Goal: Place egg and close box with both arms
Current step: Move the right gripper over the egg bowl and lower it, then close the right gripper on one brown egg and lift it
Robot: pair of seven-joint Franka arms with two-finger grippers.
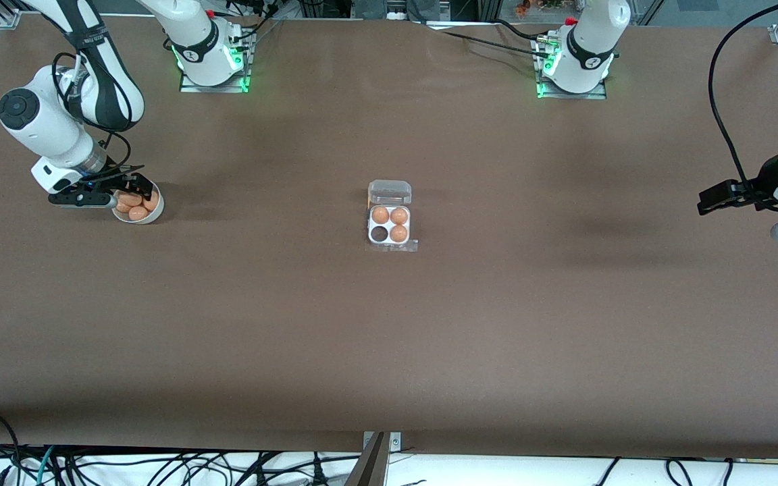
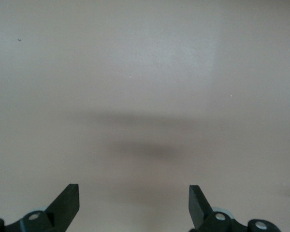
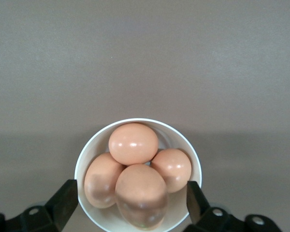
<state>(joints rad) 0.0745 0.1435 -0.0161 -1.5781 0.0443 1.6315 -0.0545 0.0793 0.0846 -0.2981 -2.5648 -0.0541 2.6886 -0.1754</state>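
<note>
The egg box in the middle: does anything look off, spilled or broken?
Nothing stands out. The box sits flat with its lid open, three eggs in and one cup empty. The bowl holds four whole eggs under the open right tool. The left tool waits open over bare table.

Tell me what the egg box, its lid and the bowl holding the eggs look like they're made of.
The box: clear plastic with a white insert, probably moulded plastic or pulp; hard to say. Its lid: clear thin plastic, since the brown table shows through it. The bowl: smooth, glossy white with a thin even rim, likely ceramic or hard plastic. The right hand hangs open over it.
</note>
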